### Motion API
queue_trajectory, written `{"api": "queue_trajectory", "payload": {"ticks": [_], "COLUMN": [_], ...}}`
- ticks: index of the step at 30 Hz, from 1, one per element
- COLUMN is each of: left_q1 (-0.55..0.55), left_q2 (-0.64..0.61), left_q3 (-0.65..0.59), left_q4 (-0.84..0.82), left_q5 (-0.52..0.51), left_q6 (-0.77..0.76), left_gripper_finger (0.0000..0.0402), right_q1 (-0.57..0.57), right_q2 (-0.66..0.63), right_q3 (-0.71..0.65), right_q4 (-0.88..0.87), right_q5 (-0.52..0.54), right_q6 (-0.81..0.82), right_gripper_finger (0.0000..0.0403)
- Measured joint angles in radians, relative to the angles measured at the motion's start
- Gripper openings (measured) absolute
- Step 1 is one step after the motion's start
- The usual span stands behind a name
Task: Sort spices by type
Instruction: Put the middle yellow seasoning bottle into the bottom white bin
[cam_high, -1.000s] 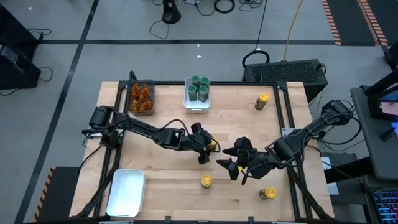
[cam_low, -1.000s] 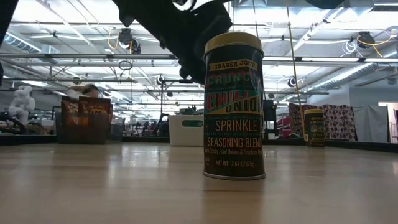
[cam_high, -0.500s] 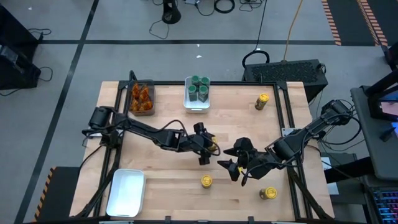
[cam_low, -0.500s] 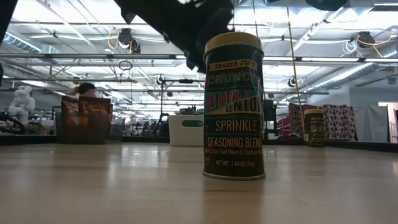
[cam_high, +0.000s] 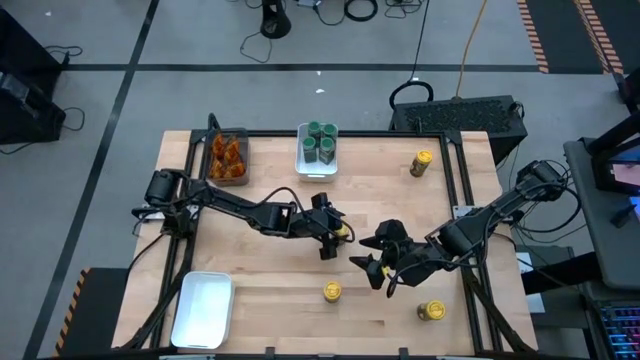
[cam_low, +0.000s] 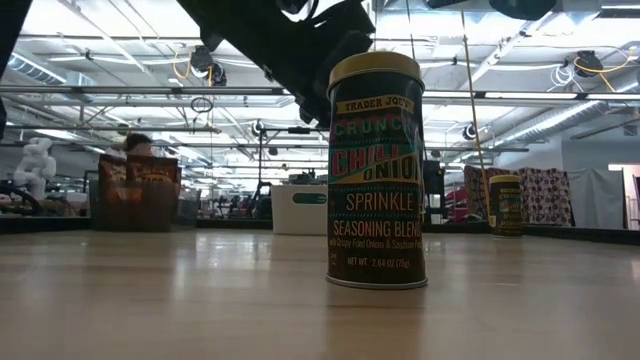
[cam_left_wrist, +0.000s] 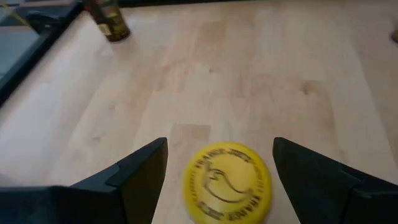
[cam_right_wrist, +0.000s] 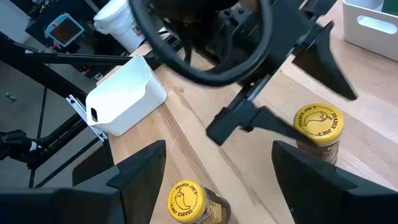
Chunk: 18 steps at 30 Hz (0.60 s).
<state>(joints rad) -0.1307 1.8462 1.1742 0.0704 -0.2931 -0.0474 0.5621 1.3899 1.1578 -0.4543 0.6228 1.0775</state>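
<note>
A yellow-lidded jar (cam_high: 341, 232) stands upright on the wooden table, and its lid (cam_left_wrist: 229, 182) lies between the fingers of my open left gripper (cam_high: 325, 230). The fingers stand on either side of it without touching. My right gripper (cam_high: 378, 264) is open and empty just to the right. In its wrist view it hovers over another yellow-lidded jar (cam_right_wrist: 186, 202). That jar (cam_high: 330, 291) stands large in the low view (cam_low: 376, 170). Green-lidded jars (cam_high: 318, 143) stand in a white tray. Orange-brown pieces (cam_high: 228, 156) lie in the dark bin.
Two more yellow-lidded jars stand at the near right (cam_high: 432, 311) and the far right (cam_high: 421, 163). An empty white tray (cam_high: 203, 308) sits at the near left corner. The middle of the table between the trays holds yellow-lidded jars.
My left gripper has shifted a little around the yellow-lidded jar, which stays in place. My right arm has kept still.
</note>
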Motion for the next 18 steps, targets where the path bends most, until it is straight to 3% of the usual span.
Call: {"api": "queue_trajectory", "payload": {"ticks": [18], "left_q1": [0.015], "left_q2": [0.053], "left_q3": [-0.012], "left_q4": [0.014], "left_q5": [0.049], "left_q6": [-0.025], "left_gripper_finger": [0.0292], "right_q1": [0.000], "right_q2": [0.000], "right_q3": [0.000], "right_q4": [-0.001], "right_q5": [0.004], "right_q6": [-0.015], "right_gripper_finger": [0.0274]}}
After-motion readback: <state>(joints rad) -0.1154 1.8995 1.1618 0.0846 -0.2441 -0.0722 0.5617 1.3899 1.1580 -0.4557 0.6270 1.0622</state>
